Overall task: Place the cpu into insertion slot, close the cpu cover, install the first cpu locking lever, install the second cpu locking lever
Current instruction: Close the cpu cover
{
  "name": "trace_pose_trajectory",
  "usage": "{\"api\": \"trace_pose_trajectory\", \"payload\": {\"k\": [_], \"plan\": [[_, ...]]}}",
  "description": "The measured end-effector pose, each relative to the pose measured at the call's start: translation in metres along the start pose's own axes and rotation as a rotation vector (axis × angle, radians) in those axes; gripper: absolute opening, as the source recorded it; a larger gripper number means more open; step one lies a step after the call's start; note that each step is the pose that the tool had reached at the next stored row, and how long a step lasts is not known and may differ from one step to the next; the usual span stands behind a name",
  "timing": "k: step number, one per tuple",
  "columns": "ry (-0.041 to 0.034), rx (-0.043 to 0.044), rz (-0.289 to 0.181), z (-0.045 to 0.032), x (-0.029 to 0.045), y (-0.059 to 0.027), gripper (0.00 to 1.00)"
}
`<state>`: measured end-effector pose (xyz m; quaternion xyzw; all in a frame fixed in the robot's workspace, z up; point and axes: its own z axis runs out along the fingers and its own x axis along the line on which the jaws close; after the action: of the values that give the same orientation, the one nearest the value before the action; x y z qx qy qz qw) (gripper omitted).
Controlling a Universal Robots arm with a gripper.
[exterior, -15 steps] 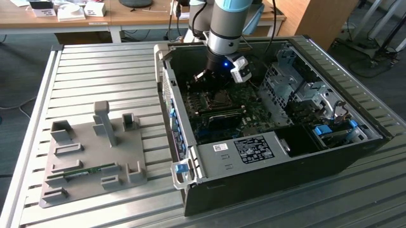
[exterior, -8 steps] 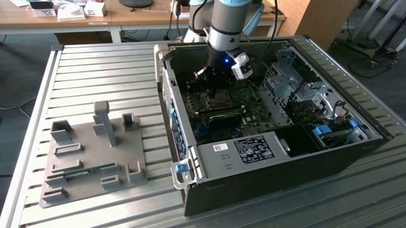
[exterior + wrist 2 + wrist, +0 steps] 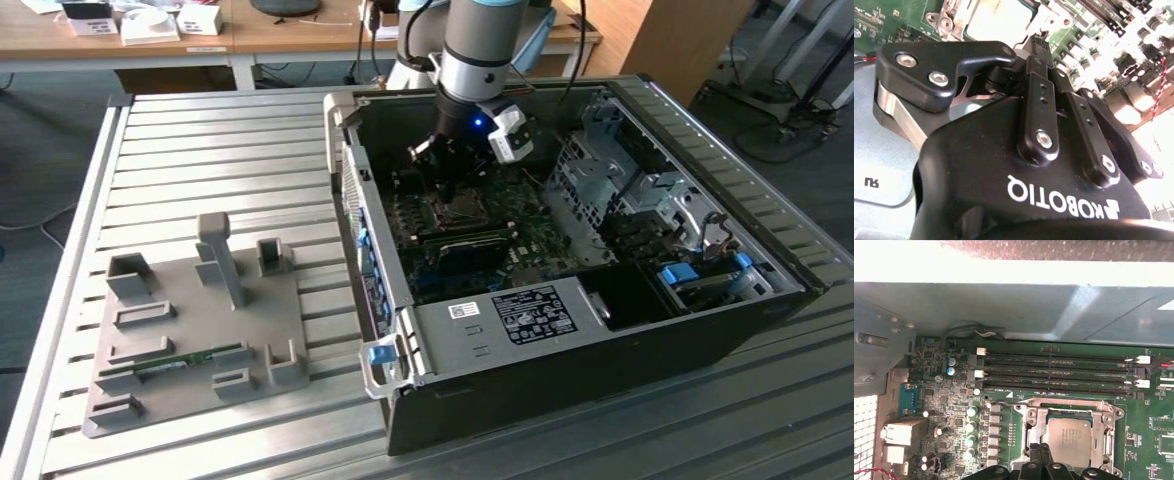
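- A slatted metal table (image 3: 200,150) carries everything; in the exterior view an open black computer case (image 3: 561,370) lies on it towards that view's right.
- The arm (image 3: 481,50) reaches down from above into the open case.
- A grey fixture tray (image 3: 187,300) sits on the table at the exterior view's left, well apart from the case; a long green memory stick (image 3: 174,362) lies in one of its holders.
- The green motherboard (image 3: 954,405) lines the floor of the case; four long memory slots (image 3: 1054,372) run side by side across it, just beside the socket.
- The gripper (image 3: 1041,456) hangs low over the board; its black fingers (image 3: 1036,90) are pressed together with no gap showing between the tips; the tips sit at the edge of the socket, just beside the chip; whether they touch the metal there cannot be told.
- The insertion slot (image 3: 465,207) lies directly under the gripper in the exterior view.
- The cpu cover (image 3: 1069,404) lies flat down over the slot; its silvery frame rings the chip.
- The cpu (image 3: 1070,440) is seated in the slot, level, showing through the cover's window.
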<state>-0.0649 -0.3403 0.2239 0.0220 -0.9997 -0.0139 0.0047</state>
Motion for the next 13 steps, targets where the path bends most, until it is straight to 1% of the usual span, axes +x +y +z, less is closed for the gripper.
{"api": "trace_pose_trajectory", "payload": {"k": [3,4,7,10,13], "plan": [[-0.0001,0.0001,0.0,-0.0001,0.0,0.0,0.11],[-0.0017,0.0002,0.0,-0.0001,0.0,-0.0001,0.11],[-0.0118,0.0005,0.0,0.0002,0.0,0.0,0.11],[-0.0121,0.0008,0.001,0.0001,-0.0014,-0.0001,0.11],[-0.0122,0.0006,0.002,0.0001,-0.005,-0.0002,0.11]]}}
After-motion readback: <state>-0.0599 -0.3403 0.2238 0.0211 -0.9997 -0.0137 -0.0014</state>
